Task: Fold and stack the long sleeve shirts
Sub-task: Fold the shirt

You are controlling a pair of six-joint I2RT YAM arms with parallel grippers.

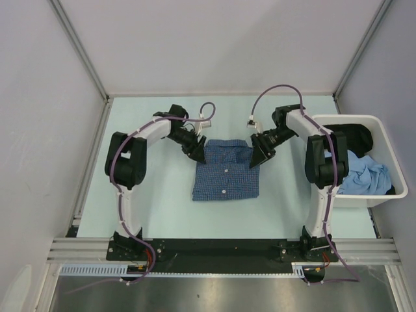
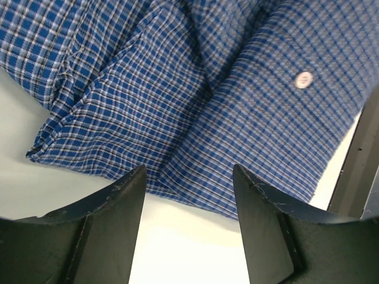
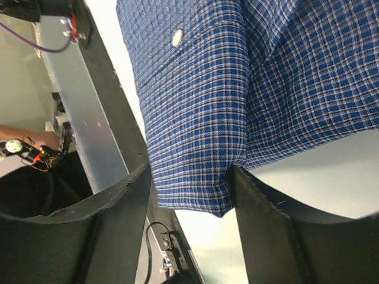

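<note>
I work in a robot lab cell, not a home. Plain pale panels (image 1: 214, 45) wall in the pale-green tabletop (image 1: 156, 208) along its left, far and right edges. At the near edge my two arms (image 1: 127, 162) are bolted to a black base plate (image 1: 221, 249) on aluminium rails (image 1: 81, 249), and purple cables (image 1: 278, 87) loop off them. A white bin (image 1: 370, 199) of clothes sits at the right edge. The only homely things are those clothes and the checked shirt (image 1: 224, 181) lying mid-table.

Top camera looks down; both wrist cameras, close in, apparently share the shirt (image 1: 225, 172)
</note>
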